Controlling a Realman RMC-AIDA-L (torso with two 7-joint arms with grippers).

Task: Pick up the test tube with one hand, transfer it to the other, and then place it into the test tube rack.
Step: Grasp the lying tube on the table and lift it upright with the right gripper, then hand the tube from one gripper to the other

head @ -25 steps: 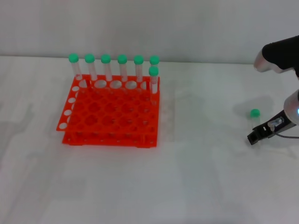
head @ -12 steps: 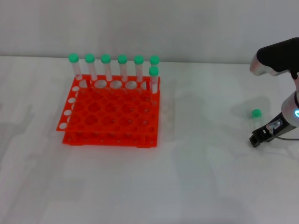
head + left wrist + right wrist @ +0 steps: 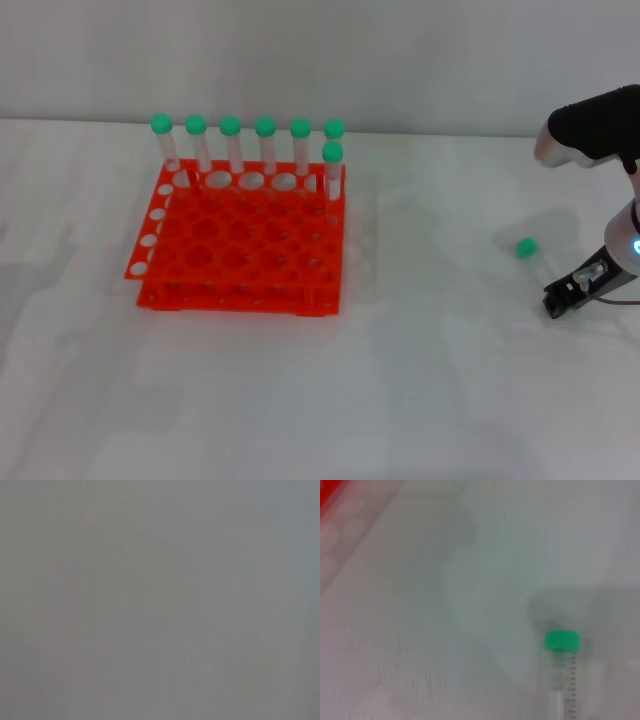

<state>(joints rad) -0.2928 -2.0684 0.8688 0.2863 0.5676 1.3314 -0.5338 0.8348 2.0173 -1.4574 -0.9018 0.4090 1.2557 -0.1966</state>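
The test tube [image 3: 526, 247] is on the white table at the right, its green cap pointing toward the rack and its clear body barely visible. In the right wrist view the same test tube [image 3: 563, 680] shows its green cap and printed scale marks, its body running out of the picture toward the camera. My right gripper [image 3: 562, 298], black below a silver wrist, sits close to the tube's near end by the right edge. Whether it touches the tube cannot be seen. The orange-red test tube rack [image 3: 240, 250] stands at the left centre. My left gripper is out of view.
Several green-capped tubes [image 3: 265, 150] stand upright along the rack's back row, with one more [image 3: 332, 170] at its right end one row forward. A red corner of the rack [image 3: 330, 495] shows in the right wrist view. The left wrist view is plain grey.
The tube's green cap has shifted a little left toward the rack. My right gripper has edged slightly right and toward the table's front.
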